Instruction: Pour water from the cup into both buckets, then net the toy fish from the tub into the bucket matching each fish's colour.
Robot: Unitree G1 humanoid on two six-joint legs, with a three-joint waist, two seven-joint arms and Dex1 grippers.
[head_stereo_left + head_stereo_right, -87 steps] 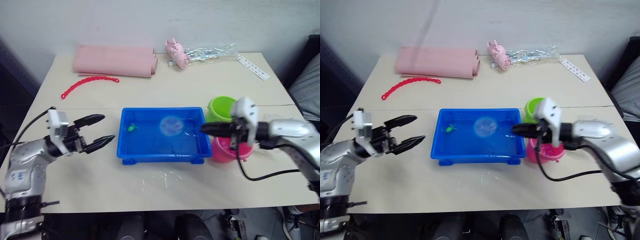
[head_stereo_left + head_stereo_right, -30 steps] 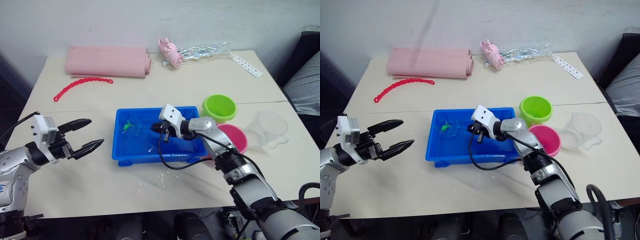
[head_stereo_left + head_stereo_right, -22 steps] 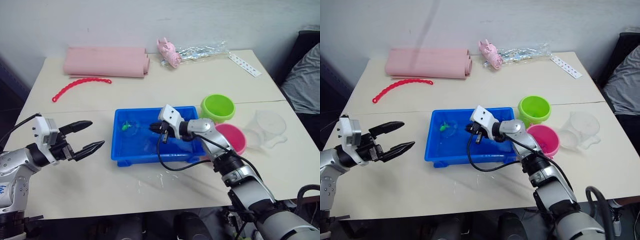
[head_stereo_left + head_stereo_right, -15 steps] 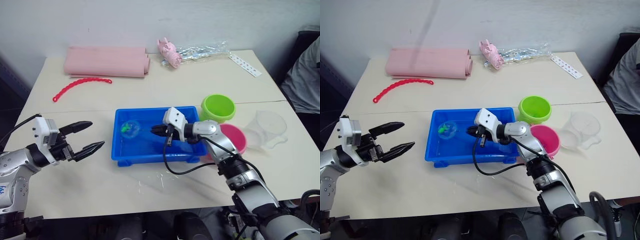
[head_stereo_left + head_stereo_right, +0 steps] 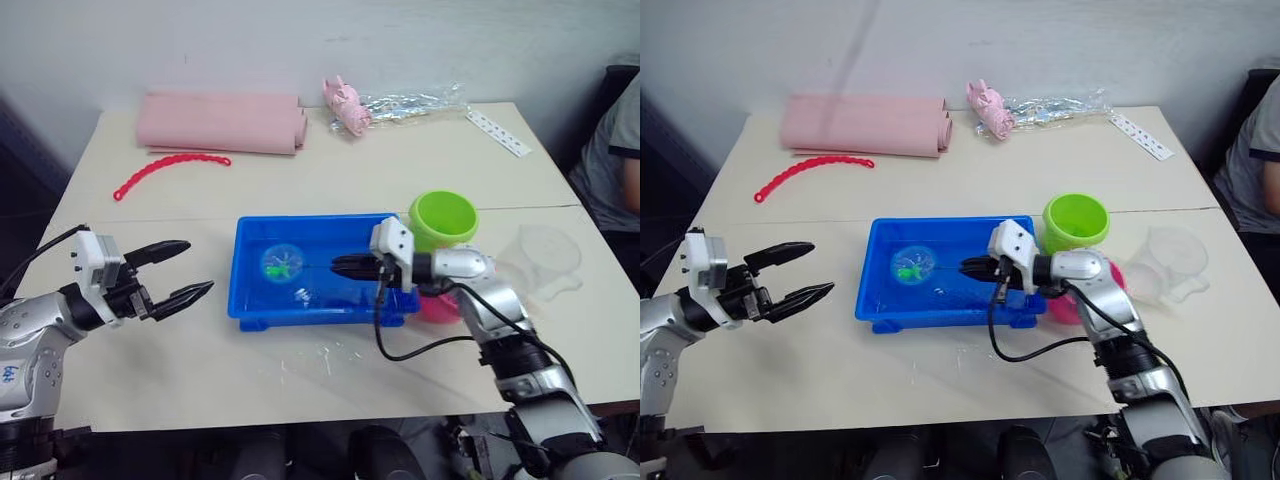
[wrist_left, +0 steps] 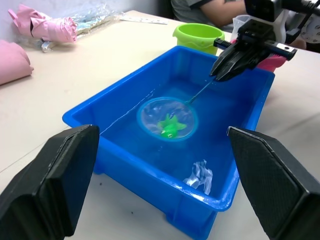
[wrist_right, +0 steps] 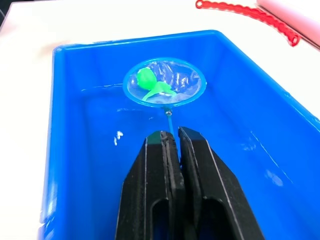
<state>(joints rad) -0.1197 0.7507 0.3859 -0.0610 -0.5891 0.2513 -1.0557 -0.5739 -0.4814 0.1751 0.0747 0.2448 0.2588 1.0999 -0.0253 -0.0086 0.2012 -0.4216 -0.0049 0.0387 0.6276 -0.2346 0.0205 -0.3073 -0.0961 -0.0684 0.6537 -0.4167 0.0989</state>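
Pinching the net handle, my right gripper could tip the green fish out lifting toward the green bucket; left gripper spread.

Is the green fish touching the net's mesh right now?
Touching. The right wrist view shows the green fish lying in the net inside the hoop.

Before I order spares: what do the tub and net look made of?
The tub looks like moulded plastic, glossy and evenly bright blue, with a rolled rim. The net seems a thin blue plastic hoop with fine, see-through mesh, probably fabric; its handle is a thin light blue stick, material unclear.
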